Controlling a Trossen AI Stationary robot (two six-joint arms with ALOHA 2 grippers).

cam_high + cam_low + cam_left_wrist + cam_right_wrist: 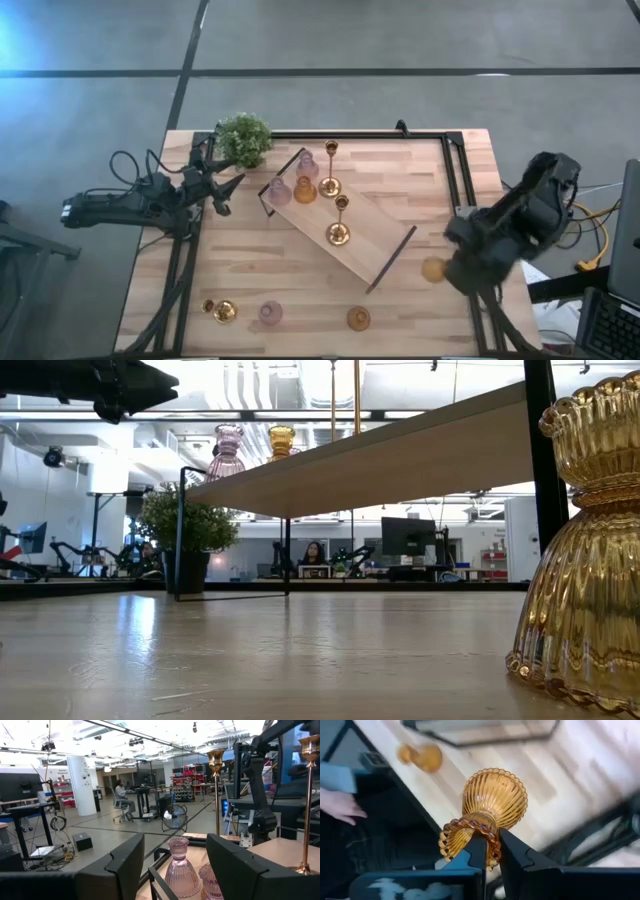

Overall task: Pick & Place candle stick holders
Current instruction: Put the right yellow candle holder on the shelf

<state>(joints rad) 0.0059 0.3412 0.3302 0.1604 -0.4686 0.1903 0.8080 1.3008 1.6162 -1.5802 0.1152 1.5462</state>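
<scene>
One amber holder (490,807) tilted, base-first.

Tray (372,235) runs diagonally across mid-bench (300,270), crowded at its far-left end with holders, bare toward its near-right end. Plant (243,138) blocks the far-left corner. Near edge carries three holders (270,314), spaced apart; open wood lies between them and the tray.
</scene>
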